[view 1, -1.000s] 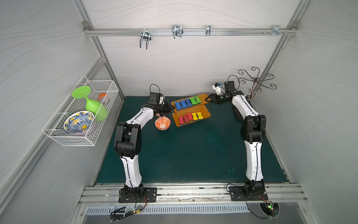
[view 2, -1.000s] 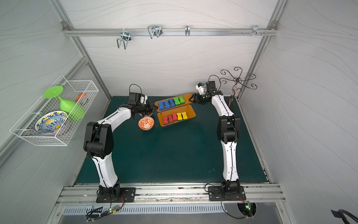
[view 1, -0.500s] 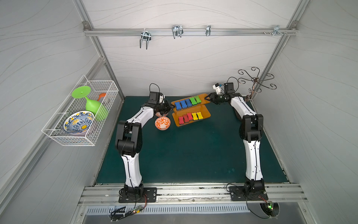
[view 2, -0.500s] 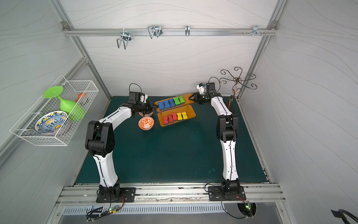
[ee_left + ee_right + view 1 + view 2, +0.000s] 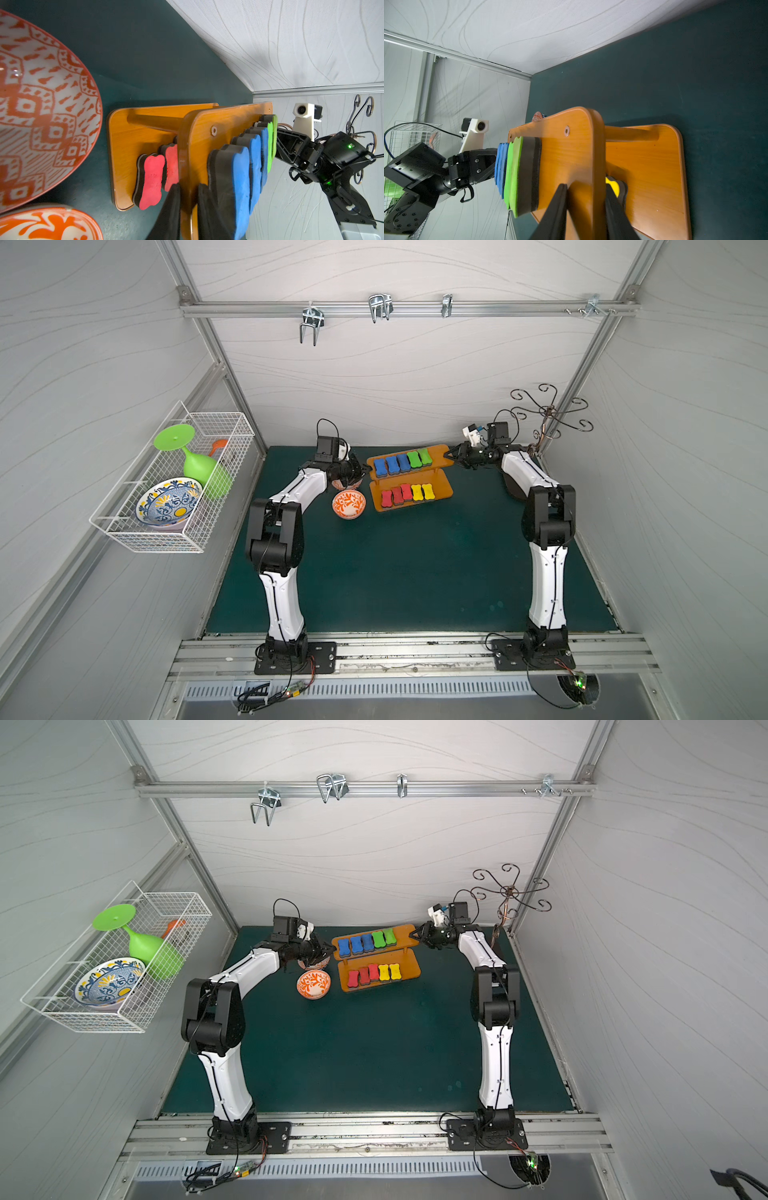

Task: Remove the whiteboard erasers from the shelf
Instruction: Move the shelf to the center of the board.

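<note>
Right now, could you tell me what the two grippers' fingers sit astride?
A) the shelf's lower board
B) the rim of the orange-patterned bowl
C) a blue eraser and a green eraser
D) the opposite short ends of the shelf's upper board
D: in the wrist views, the left gripper and the right gripper each have one finger on either face of the upper board of the shelf, at its opposite ends.

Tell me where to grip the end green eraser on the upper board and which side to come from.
Take the end green eraser by its two short ends, coming down from above. One long side sits against the neighbouring green eraser, so a finger probably won't fit at the waist; its back and front ends lie free on the upper board.
</note>
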Robot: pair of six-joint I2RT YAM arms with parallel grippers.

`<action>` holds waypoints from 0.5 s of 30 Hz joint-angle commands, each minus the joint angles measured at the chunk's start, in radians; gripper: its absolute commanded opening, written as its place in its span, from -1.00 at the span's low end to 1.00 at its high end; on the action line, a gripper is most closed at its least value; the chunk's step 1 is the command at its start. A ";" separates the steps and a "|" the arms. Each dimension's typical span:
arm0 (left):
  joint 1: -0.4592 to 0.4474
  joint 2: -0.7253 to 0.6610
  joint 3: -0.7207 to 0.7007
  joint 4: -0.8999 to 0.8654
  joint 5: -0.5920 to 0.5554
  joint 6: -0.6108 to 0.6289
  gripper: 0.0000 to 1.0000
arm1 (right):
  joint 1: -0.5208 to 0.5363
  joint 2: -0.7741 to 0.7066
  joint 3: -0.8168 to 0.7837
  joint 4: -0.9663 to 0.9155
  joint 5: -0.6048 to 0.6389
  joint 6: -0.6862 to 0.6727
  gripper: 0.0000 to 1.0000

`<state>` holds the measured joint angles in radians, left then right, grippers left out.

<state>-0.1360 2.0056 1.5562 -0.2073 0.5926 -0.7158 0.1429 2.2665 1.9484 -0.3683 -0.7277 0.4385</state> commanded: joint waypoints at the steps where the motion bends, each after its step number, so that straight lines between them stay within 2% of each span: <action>1: -0.018 -0.016 -0.018 0.072 0.016 -0.002 -0.73 | 0.035 -0.107 -0.098 -0.006 0.122 -0.110 -0.82; 15: -0.057 -0.133 -0.133 0.082 0.003 0.006 -0.74 | 0.078 -0.314 -0.337 -0.005 0.293 -0.118 -0.83</action>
<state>-0.1459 1.9228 1.4425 -0.1303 0.5426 -0.7181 0.1864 1.9839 1.6577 -0.3435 -0.5453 0.4267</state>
